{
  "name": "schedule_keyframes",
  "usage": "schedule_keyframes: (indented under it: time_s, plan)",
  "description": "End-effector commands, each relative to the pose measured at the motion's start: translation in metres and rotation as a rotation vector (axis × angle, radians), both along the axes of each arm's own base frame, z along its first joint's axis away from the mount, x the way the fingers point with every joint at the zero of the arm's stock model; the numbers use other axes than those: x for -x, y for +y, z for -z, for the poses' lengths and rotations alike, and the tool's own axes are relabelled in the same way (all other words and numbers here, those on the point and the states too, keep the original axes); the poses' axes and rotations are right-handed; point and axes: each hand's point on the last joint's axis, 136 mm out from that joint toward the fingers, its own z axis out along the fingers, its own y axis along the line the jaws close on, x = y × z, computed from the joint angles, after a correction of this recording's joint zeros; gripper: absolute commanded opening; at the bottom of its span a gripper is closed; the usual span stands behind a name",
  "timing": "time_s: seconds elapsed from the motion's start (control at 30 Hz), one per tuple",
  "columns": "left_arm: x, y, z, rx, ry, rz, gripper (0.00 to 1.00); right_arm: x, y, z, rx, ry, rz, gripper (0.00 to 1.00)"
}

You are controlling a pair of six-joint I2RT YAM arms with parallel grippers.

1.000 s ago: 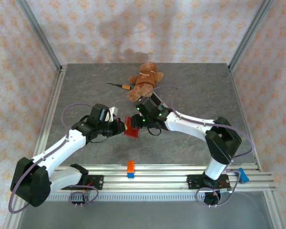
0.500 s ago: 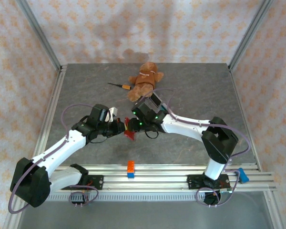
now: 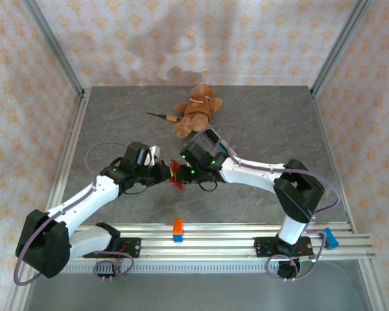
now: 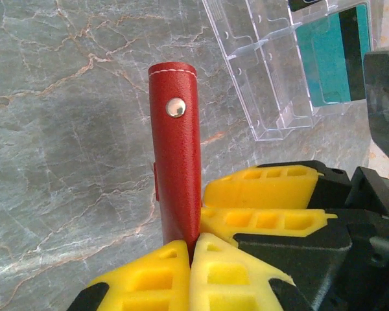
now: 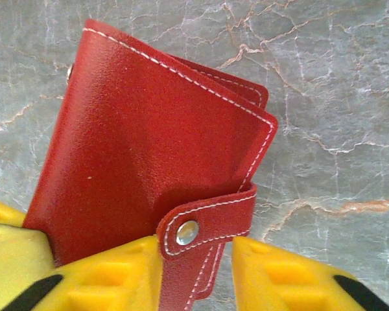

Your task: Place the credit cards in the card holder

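Right gripper [image 5: 194, 249] edged toward the front, grip on card holder [image 5: 149, 142] tab unclear; left gripper [image 4: 191, 249] clamps it, teal card [image 4: 327, 61] beyond

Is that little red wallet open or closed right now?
Closed. The wallet is folded flat, and its strap wraps round the edge onto the front, where the snap looks fastened.

One dark red leather-like fold-over card holder [image 4: 176, 149]. One teal plastic credit card [image 4: 327, 61] with a black stripe can be counted. One clear acrylic stand [image 4: 266, 71]. One brown plush bear [image 3: 196, 110]. One thin orange-handled tool [image 3: 163, 116]. One small orange-and-blue block [image 3: 178, 229]. One grey stone-patterned bench [image 3: 117, 123]. Two white-and-black robot arms: the left arm [image 3: 84, 197] and the right arm [image 3: 259, 173].
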Motion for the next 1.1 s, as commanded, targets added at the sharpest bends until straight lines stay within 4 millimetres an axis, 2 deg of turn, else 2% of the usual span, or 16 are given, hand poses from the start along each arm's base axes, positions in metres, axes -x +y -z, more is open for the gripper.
schedule_keyframes:
  time_s: [0.0,0.23,0.43,0.6,0.73,0.97,1.07]
  plan:
    - [-0.013,-0.005,-0.014,0.027,-0.054,-0.015,0.0,0.002,-0.005,0.003,0.022,-0.013,0.011,0.28]
    - [-0.007,-0.005,-0.009,0.018,-0.026,0.009,0.0,-0.015,-0.028,0.008,0.15,-0.124,0.063,0.0]
    - [0.004,0.008,0.01,-0.048,0.008,0.003,0.0,-0.026,-0.045,0.001,0.202,-0.2,0.112,0.0]
    - [0.008,0.027,0.024,-0.155,0.028,-0.029,0.0,-0.026,-0.06,0.002,0.251,-0.23,0.131,0.0]
    - [0.008,0.031,0.038,-0.177,0.041,-0.033,0.0,-0.026,-0.071,0.003,0.275,-0.239,0.156,0.0]
    - [0.008,0.019,0.056,-0.115,0.07,-0.013,0.0,-0.012,-0.05,0.006,0.166,-0.183,0.068,0.0]
    - [0.01,0.025,0.067,-0.168,0.096,-0.005,0.33,-0.008,-0.041,0.003,0.116,-0.169,0.043,0.0]
